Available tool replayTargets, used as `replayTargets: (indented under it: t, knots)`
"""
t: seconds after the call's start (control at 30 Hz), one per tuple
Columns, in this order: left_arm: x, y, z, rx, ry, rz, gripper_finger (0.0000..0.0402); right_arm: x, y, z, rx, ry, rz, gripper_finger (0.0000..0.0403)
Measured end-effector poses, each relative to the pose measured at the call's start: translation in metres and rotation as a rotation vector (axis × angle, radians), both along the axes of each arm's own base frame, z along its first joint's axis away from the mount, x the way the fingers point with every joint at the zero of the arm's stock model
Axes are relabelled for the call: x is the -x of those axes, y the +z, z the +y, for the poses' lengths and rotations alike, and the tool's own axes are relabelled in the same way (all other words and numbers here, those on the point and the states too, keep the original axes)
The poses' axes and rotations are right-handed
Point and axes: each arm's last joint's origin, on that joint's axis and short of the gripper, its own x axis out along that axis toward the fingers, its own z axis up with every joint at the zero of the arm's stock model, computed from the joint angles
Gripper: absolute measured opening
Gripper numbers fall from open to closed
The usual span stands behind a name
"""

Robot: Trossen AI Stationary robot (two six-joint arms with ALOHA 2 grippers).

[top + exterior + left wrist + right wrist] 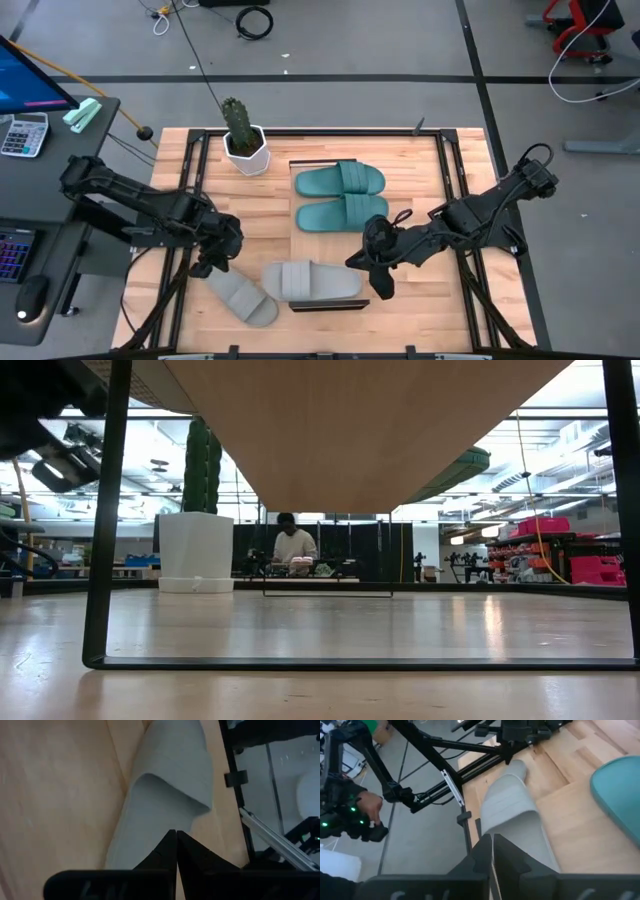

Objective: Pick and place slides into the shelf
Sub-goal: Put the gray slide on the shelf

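High view: I see two teal slides (340, 180) and one grey slide (312, 281) on the shelf (300, 164); the other grey slide (242, 297) lies off it on the table (440, 310), still to place.

Left wrist view: my left pincer (176, 836) is closed, empty, over that slide's end.

Right wrist view: my right pincer (492, 840) is closed, empty, over the shelved grey slide.

Matt ribbed rubber slides (330, 190), pale wood shelf (400, 215)

A pale wood table (180, 160) carries a potted cactus (243, 140), one grey slide (242, 297) and the shelf (420, 190), where two teal slides (340, 197) and a grey one (312, 281) lie
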Motion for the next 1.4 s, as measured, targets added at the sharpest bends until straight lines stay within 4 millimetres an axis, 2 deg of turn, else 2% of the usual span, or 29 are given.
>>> replayTargets:
  t: [0.23, 0.47, 0.7, 1.0, 1.13, 1.4]
  knots:
    - [-0.013, -0.007, -0.002, 0.097, 0.023, -0.158, 0.002, -0.001, 0.0, -0.001, -0.008, -0.03, -0.006, 0.0025]
    - [-0.01, -0.021, -0.002, 0.174, 0.121, -0.078, 0.0029, -0.001, 0.001, -0.001, -0.008, -0.032, -0.015, 0.0025]
    - [-0.013, -0.033, -0.004, 0.355, 0.262, -0.047, 0.0076, -0.001, 0.001, -0.001, 0.002, -0.035, -0.017, 0.0025]
    - [-0.008, -0.046, -0.002, 0.368, 0.355, 0.051, 0.0149, -0.001, 0.001, -0.001, 0.016, -0.027, -0.02, 0.0025]
    - [-0.009, -0.044, -0.003, 0.393, 0.378, 0.061, 0.0179, -0.001, 0.001, -0.001, 0.016, -0.027, -0.02, 0.0025]
    - [-0.006, -0.043, -0.013, 0.384, 0.39, 0.059, 0.0212, -0.001, 0.001, -0.001, 0.016, -0.027, -0.02, 0.0025]
